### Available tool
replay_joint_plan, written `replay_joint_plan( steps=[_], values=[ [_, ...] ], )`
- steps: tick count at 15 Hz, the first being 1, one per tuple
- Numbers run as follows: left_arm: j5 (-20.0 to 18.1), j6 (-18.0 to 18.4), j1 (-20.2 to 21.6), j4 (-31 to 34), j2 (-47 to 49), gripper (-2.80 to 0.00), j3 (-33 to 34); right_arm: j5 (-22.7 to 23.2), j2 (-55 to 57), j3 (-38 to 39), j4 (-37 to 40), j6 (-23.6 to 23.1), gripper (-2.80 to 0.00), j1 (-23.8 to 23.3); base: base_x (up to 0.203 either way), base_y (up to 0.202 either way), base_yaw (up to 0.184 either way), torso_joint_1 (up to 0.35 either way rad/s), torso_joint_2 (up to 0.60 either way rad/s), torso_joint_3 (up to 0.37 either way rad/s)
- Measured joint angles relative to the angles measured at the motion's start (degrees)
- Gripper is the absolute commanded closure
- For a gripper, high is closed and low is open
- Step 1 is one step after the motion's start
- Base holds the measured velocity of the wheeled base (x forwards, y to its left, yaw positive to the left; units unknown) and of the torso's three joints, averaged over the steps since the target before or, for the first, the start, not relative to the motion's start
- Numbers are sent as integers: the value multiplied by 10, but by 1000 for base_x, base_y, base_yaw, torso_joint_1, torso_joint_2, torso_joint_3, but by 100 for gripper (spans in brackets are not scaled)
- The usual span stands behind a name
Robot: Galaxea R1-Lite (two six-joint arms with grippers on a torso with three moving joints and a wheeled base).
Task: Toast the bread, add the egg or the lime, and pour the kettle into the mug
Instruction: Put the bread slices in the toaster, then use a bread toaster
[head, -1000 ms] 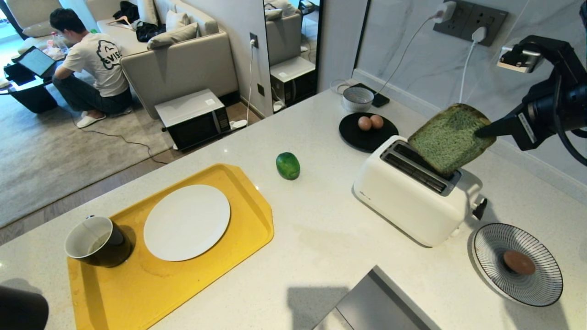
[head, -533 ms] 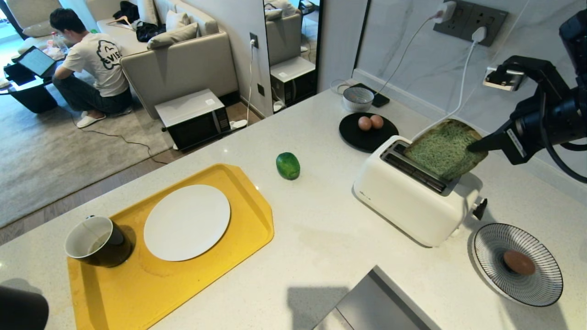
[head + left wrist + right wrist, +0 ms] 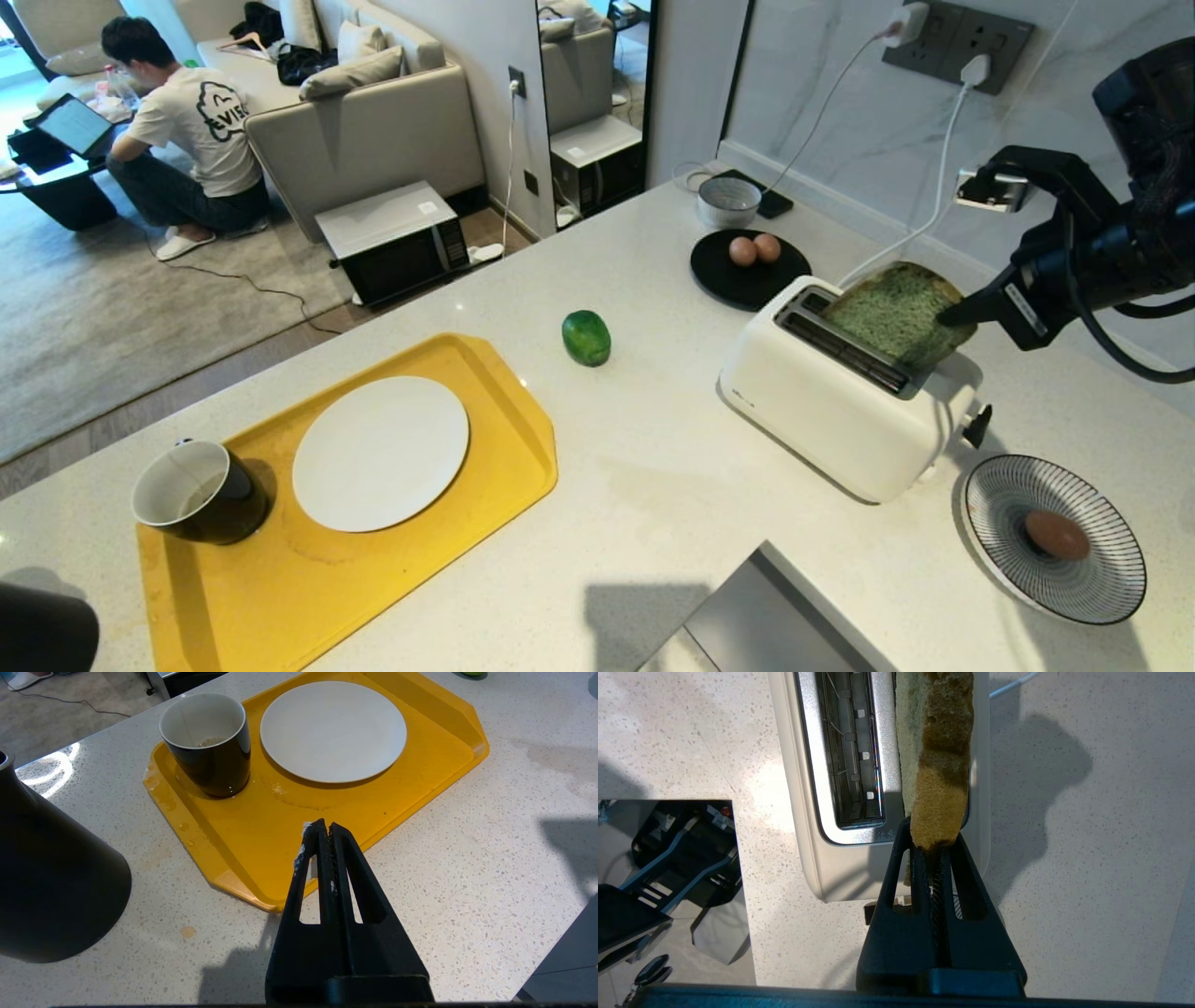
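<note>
The greenish bread (image 3: 892, 313) stands tilted, its lower part down in the far slot of the white toaster (image 3: 840, 411). My right gripper (image 3: 948, 315) is shut on its upper corner. From the right wrist, the fingers (image 3: 896, 858) pinch the brown crust of the bread (image 3: 938, 765). The lime (image 3: 585, 337) lies on the counter. Two eggs (image 3: 754, 249) rest on a black plate, and another egg (image 3: 1056, 534) on a striped plate. The mug (image 3: 205, 742) stands on the yellow tray, with the black kettle (image 3: 46, 882) beside it. My left gripper (image 3: 325, 828) hangs shut and empty over the tray's edge.
The yellow tray (image 3: 280, 597) also carries a white plate (image 3: 380, 453). A grey bowl (image 3: 728, 201) and power cables (image 3: 943, 159) sit by the back wall. A metal surface (image 3: 766, 621) juts in at the counter's front. A person (image 3: 187, 121) sits on the floor beyond.
My right gripper has come down with the bread. The slice has sunk from above the toaster into its far slot. The left arm has not moved.
</note>
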Motion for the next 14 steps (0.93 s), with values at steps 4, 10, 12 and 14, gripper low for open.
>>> replay_joint_plan(
  steps=[4,10,12,14],
  values=[
    [0,0,0,0,0,0,0,-3,3,0,1,4,-280,0,0,0,0,0,0,0],
    [0,0,0,0,0,0,0,-3,-15,4,1,54,-280,-3,0,0,0,0,0,0],
    [0,0,0,0,0,0,0,-3,-44,20,0,92,-280,-13,0,0,0,0,0,0],
    [0,0,0,0,0,0,0,-2,-95,73,0,115,-280,-27,0,0,0,0,0,0]
  ],
)
